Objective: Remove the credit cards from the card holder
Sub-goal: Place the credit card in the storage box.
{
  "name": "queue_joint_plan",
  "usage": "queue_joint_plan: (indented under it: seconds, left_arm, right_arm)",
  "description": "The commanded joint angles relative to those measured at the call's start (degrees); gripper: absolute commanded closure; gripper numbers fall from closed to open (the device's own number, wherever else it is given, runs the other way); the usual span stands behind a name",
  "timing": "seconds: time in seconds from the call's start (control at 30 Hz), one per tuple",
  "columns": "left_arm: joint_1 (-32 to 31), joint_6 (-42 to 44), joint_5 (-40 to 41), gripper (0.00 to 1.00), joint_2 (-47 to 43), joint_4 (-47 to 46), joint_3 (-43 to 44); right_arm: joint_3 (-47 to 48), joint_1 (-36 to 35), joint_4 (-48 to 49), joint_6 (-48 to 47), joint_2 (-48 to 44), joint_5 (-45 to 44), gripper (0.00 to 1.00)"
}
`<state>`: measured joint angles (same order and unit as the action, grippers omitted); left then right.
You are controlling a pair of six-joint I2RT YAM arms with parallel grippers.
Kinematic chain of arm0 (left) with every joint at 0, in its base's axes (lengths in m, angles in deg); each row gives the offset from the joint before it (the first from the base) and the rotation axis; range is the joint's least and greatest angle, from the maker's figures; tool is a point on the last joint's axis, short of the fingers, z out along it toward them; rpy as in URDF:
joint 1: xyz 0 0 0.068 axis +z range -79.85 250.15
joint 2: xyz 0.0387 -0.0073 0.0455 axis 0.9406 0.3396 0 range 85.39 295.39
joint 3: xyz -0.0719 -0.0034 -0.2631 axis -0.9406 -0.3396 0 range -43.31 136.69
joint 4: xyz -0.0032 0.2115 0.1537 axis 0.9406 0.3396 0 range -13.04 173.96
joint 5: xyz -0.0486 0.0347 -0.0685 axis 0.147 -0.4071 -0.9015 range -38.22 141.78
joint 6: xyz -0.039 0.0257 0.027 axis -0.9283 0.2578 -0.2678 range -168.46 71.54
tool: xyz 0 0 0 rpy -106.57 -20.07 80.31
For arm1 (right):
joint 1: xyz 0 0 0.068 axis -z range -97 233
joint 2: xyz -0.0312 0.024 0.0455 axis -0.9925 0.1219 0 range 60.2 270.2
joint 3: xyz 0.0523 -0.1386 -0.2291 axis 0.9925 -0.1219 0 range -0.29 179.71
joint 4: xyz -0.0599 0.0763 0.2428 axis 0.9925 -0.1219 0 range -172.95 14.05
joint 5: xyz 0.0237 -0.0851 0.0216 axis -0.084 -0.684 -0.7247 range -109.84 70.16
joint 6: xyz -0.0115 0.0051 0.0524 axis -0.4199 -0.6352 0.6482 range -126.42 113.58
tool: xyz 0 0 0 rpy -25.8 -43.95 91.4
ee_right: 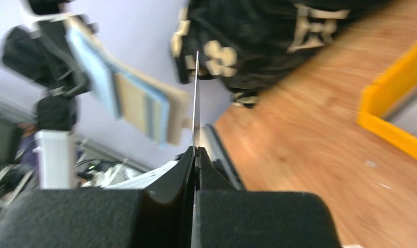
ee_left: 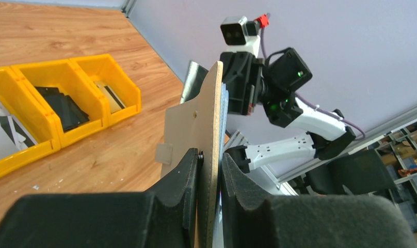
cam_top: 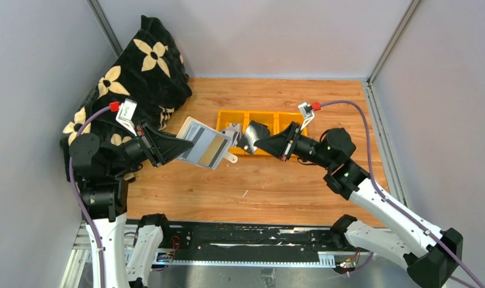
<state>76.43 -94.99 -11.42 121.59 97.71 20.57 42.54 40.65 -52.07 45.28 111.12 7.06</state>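
Observation:
My left gripper is shut on the edge of the card holder and holds it open in the air, its pale blue-grey and tan inside facing up. In the left wrist view the jaws pinch its beige flap. My right gripper is shut on a credit card just right of the holder, over the yellow bins. In the right wrist view the card shows edge-on between the closed jaws, apart from the blurred holder.
A three-compartment yellow bin stands at mid-table; other cards lie in it. A black bag with cream flowers fills the back left corner. Grey walls enclose the wooden table.

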Motion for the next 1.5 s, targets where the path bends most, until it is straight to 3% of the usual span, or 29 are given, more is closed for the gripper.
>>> queue_joint_plan:
  seconds: [0.0, 0.13, 0.37, 0.63, 0.9, 1.07, 1.17, 1.37, 1.47]
  left_arm:
    - [0.0, 1.9, 0.6, 1.00, 0.4, 1.3, 1.5]
    - [0.0, 0.4, 0.2, 1.00, 0.2, 0.1, 1.7]
    - [0.0, -1.8, -0.1, 1.00, 0.0, -2.0, 1.5]
    - [0.0, -4.3, -0.3, 1.00, -0.3, -4.6, 1.3]
    - [0.0, -6.4, -0.3, 1.00, -0.6, -6.9, 0.9]
    - [0.0, -8.1, -0.5, 1.00, -0.6, -8.3, 0.6]
    - [0.0, -9.3, -0.5, 1.00, -0.8, -9.8, 0.1]
    - [0.0, -11.2, -0.5, 1.00, -0.9, -11.4, 0.4]
    - [0.0, -12.6, 0.0, 1.00, -1.1, -13.5, 0.1]
  right_arm:
    - [5.3, 9.0, -22.3, -12.4, 2.1, 2.8, 1.00]
    - [8.7, 14.9, -32.0, -20.3, 9.9, 0.4, 1.00]
    - [20.1, 16.0, -36.7, -28.2, 28.0, -4.7, 1.00]
    - [34.9, 16.0, -43.6, -30.5, 48.4, -7.1, 1.00]
    - [40.7, 15.6, -44.8, -29.6, 58.0, -7.5, 1.00]
    - [42.6, 14.8, -47.8, -29.9, 57.6, -11.5, 0.57]
    - [41.9, 14.2, -47.4, -29.7, 53.9, -13.8, 0.40]
    - [40.0, 12.6, -45.0, -27.6, 42.0, -13.6, 0.32]
    - [32.1, 11.2, -31.5, -21.8, 31.2, -5.5, 0.25]
